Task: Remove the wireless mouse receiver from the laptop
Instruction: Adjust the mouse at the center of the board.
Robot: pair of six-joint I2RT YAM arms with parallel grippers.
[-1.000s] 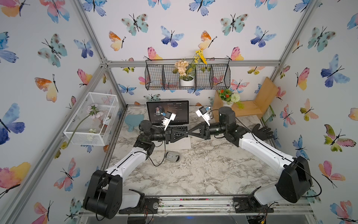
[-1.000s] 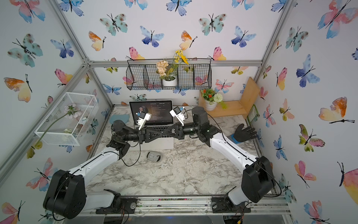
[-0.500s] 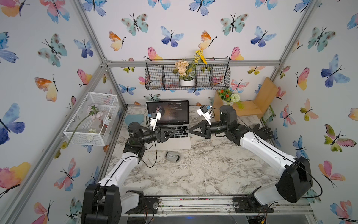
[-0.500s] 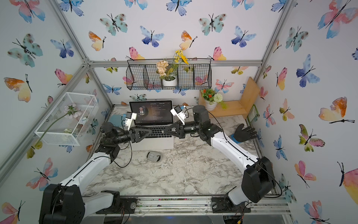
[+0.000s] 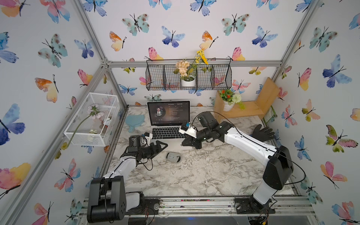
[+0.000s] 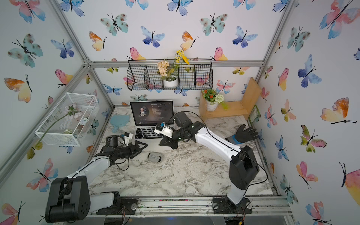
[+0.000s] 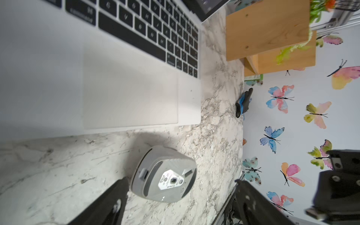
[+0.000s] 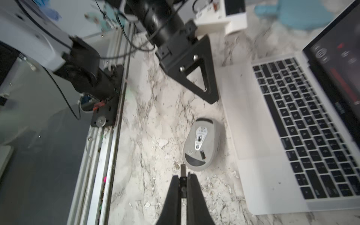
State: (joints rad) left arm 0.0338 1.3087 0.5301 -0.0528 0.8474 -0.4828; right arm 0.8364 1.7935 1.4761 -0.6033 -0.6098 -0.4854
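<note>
The silver laptop (image 5: 168, 134) (image 6: 151, 134) stands open at the back middle of the marble table. My right gripper (image 5: 183, 144) (image 6: 161, 144) (image 8: 183, 176) hangs over the laptop's front right corner, shut on the wireless mouse receiver (image 8: 183, 169), a small dark stub that pokes out past its fingertips. The receiver's metal plug (image 7: 313, 212) also shows in the left wrist view. My left gripper (image 5: 162, 146) (image 6: 142, 145) (image 7: 182, 181) is wide open and low by the laptop's front left corner, with nothing between its fingers. A grey mouse (image 5: 173, 156) (image 8: 202, 144) lies belly-up in front of the laptop.
A blue flat mat (image 5: 135, 121) lies left of the laptop. A wooden shelf (image 5: 251, 109) with a flower pot stands at the back right, and a black glove (image 5: 263, 133) rests by the right wall. A white wire basket (image 5: 91, 118) juts from the left wall.
The two grippers were tip to tip above the laptop. My left gripper has opened and drawn back left and down. My right gripper, still shut, has dropped toward the laptop's front edge.
</note>
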